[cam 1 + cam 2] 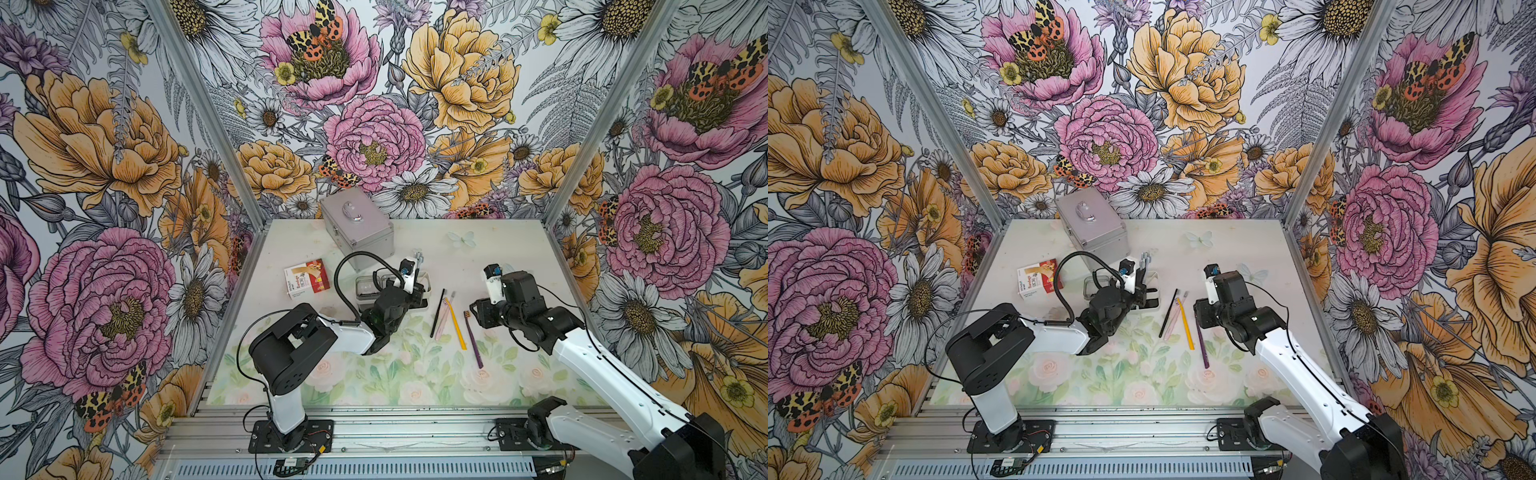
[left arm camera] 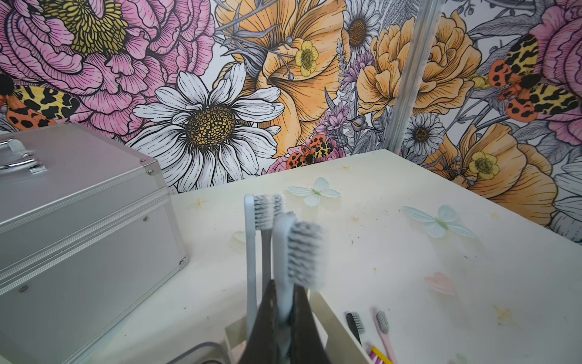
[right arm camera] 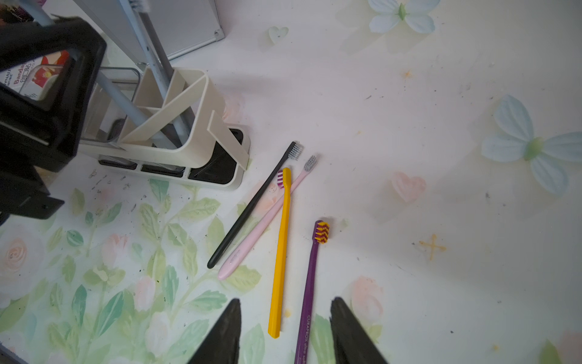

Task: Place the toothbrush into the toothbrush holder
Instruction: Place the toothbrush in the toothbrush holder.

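Left gripper (image 2: 285,304) clamped on grey toothbrush (image 2: 304,252) just below head. Handle runs down into holder (image 3: 208,126), white slotted compartment directly beneath. Right gripper (image 3: 285,331) jaws apart, empty, above loose brushes (image 3: 281,252). Toothbrush light, stiff, slick, may pivot. Best held on upper handle.

Table (image 1: 519,257): toothbrush holder (image 3: 201,104), metal case (image 1: 357,228), bandage box (image 1: 305,278), four loose toothbrushes (image 3: 282,252).

Bold floral wallpaper (image 1: 457,83) encloses a pale, rose-printed tabletop (image 1: 519,249).
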You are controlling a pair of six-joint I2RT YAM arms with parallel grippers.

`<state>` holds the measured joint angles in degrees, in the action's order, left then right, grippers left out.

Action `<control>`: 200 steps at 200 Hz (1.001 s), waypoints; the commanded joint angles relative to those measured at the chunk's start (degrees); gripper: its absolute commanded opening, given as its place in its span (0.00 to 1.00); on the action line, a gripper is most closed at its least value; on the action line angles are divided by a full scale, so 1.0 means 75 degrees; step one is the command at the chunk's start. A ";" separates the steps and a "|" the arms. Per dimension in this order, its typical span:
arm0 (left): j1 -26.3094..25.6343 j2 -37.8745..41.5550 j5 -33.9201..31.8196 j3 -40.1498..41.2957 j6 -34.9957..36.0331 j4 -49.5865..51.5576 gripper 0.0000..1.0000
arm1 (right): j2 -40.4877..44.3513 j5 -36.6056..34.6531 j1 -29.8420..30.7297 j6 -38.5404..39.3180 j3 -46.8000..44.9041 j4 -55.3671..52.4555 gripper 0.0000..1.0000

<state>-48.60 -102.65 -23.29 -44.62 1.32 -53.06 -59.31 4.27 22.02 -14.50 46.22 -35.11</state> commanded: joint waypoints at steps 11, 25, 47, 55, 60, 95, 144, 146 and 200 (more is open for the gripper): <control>-0.0108 -0.0139 0.0123 0.0180 0.0336 -0.0920 0.00 | 0.0055 -0.0022 -0.0092 -0.0082 -0.0069 0.0018 0.48; -0.0117 -0.0138 0.0122 0.0207 0.0416 -0.1071 0.00 | 0.0056 -0.0022 -0.0090 -0.0070 -0.0063 0.0018 0.48; -0.0140 -0.0530 0.0070 0.0259 0.0500 -0.1335 0.00 | 0.0048 -0.0026 -0.0093 -0.0066 -0.0068 0.0018 0.48; -0.0141 -0.0572 0.0059 0.0259 0.0514 -0.1392 0.00 | 0.0044 -0.0019 -0.0098 -0.0070 -0.0065 0.0018 0.48; -0.0153 -0.0599 0.0051 0.0269 0.0507 -0.1420 0.00 | 0.0042 -0.0024 -0.0092 -0.0067 -0.0067 0.0012 0.48; -0.0171 -0.0692 0.0025 0.0295 0.0579 -0.1581 0.00 | 0.0024 -0.0013 -0.0103 -0.0057 -0.0067 0.0015 0.48; -0.0223 -0.0632 0.0022 0.0419 0.0784 -0.1981 0.27 | -0.0055 -0.0007 -0.0113 -0.0048 -0.0045 0.0018 0.48; -0.0223 -0.0627 0.0032 0.0415 0.0788 -0.1980 0.30 | -0.0057 -0.0007 -0.0112 -0.0050 -0.0045 0.0018 0.48; -0.0336 -0.0330 0.0138 0.0364 0.0991 -0.1938 0.61 | -0.0095 -0.0094 -0.0124 -0.0059 -0.0045 0.0006 0.48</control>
<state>-50.26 -107.61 -22.68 -41.91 7.14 -65.91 -59.44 4.27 21.39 -14.50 46.19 -35.14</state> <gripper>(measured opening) 0.603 0.482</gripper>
